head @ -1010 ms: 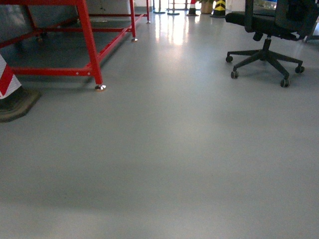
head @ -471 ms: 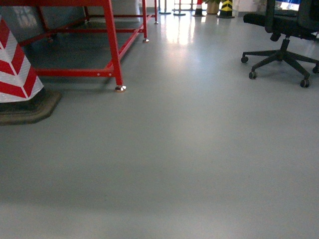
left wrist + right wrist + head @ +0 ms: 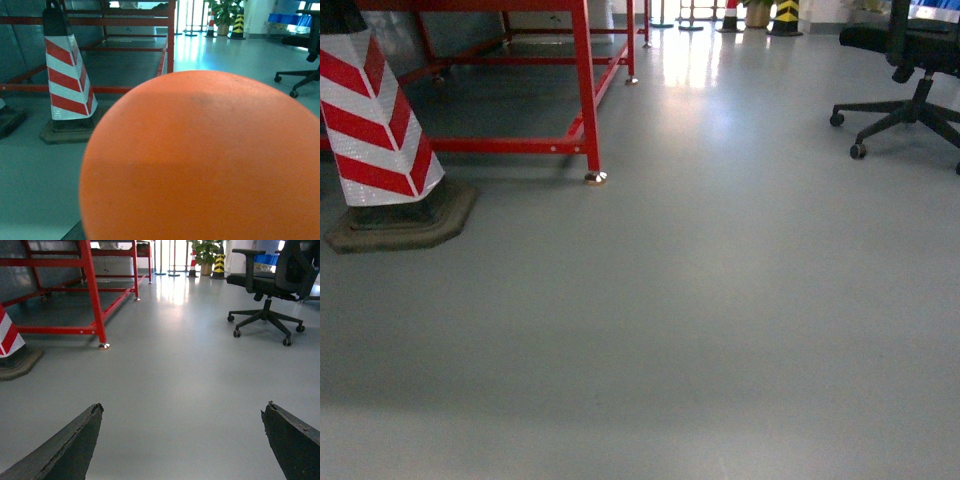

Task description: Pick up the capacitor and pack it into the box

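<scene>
Head view, L to R: we see a red-and-white striped cone [image 3: 378, 125] on a dark base at far left, standing on the grey floor [image 3: 670, 330]. Just right of it is a red steel frame [image 3: 582, 90], its near leg ending in a small metal foot. At far right, well apart, is a black office chair [image 3: 910, 80] on castors, partly cut by the frame edge. Striped bollards [image 3: 787, 15] stand at the far back.

Left wrist view: a large orange rounded object [image 3: 200, 160] fills most of the picture, too close for us to identify. The left pincer, only a sliver of it visible here, is closed on this object.

Right wrist view: the right pincer [image 3: 182, 440] is spread wide, with two dark fingers [image 3: 65, 445] at the lower corners, nothing between them, floor beneath.

We see no box in any view.
</scene>
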Tool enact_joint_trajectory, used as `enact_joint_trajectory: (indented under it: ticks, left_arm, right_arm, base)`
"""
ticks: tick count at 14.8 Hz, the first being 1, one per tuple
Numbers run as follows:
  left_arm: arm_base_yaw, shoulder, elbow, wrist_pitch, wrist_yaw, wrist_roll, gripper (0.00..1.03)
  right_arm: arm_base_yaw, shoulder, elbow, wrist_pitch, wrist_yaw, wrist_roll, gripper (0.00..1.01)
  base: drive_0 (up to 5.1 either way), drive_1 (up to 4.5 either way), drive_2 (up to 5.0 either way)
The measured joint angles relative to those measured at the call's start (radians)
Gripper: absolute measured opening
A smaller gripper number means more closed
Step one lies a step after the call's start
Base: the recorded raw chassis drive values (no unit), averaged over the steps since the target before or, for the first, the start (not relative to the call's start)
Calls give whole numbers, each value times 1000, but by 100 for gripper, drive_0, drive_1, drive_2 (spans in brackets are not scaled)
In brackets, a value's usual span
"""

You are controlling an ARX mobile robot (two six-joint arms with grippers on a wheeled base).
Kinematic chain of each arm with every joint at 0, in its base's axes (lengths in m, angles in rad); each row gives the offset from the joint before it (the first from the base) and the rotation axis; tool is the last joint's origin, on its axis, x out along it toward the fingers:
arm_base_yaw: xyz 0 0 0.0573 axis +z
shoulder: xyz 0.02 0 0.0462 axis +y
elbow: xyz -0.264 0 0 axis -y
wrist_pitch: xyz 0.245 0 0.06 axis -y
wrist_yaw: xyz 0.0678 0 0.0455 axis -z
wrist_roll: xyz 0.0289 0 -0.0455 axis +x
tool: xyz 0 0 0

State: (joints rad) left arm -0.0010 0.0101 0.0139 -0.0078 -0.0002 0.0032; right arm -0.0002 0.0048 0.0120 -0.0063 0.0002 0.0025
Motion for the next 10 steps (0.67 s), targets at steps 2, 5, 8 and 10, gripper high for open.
enact_joint_trajectory:
  ticks: [2, 5, 8, 10]
  left_arm:
    - [0, 0, 0, 1, 0, 0, 44]
    - [0, 0, 0, 3, 0, 0, 44]
    - [0, 0, 0, 1, -1, 0, 44]
    - [0, 0, 0, 3, 0, 0, 44]
  right_arm:
    - [0, 0, 0, 2, 0, 0, 98]
    - [0, 0, 0, -1, 0, 0, 98]
    - [0, 0, 0, 1, 0, 0, 98]
    - [0, 0, 0, 1, 0, 0, 98]
  base:
    - [-502, 243, 243]
    - [-498, 247, 247]
    - [-506, 239, 239]
    - [-512, 233, 233]
